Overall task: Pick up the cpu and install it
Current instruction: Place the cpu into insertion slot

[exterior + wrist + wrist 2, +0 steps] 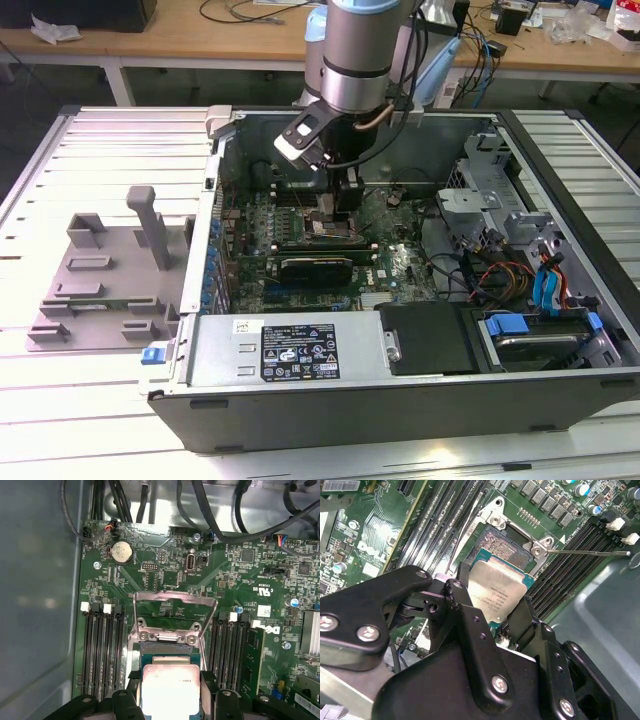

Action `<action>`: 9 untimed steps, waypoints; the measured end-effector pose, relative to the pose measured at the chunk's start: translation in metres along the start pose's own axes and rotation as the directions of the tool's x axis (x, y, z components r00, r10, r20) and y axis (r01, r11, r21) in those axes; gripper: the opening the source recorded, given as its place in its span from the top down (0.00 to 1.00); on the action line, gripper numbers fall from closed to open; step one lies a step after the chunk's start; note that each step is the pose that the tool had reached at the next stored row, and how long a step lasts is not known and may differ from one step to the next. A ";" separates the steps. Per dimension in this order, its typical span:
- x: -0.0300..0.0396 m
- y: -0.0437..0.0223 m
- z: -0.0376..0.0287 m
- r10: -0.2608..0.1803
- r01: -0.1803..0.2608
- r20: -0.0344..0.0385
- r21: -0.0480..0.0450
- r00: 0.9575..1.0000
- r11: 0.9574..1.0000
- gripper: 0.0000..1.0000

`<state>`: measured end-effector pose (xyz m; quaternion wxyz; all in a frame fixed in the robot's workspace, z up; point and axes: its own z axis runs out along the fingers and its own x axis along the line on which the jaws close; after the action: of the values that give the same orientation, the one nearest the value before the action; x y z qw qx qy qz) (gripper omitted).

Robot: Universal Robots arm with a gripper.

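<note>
The cpu (pixel 496 591), a small square chip with a silvery top and a green rim, sits between my gripper's (pixel 492 607) two black fingers (pixel 461 597), which are shut on its opposite edges. It hangs tilted just over the open black socket (pixel 506 549) on the green motherboard, covering part of it. In the first wrist view the cpu (pixel 171 689) is below the raised metal load frame (pixel 175 607). In the exterior view my gripper (pixel 343 205) reaches down into the middle of the open computer case (pixel 560 390).
Memory slots (pixel 102 650) flank the socket on both sides. A thin metal lever (pixel 585 552) stands off to the side. A grey plastic tray (pixel 100 270) with raised blocks lies on the exterior view's left. Cables and drive bays (pixel 510 250) crowd the case's right part.
</note>
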<state>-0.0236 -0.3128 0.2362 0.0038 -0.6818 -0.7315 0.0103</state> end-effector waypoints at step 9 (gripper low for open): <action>0.0018 -0.0005 0.0168 0.001 -0.001 0.000 0.000 1.000 1.000 0.45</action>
<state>-0.0246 -0.3111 0.2194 0.0038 -0.6822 -0.7311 0.0103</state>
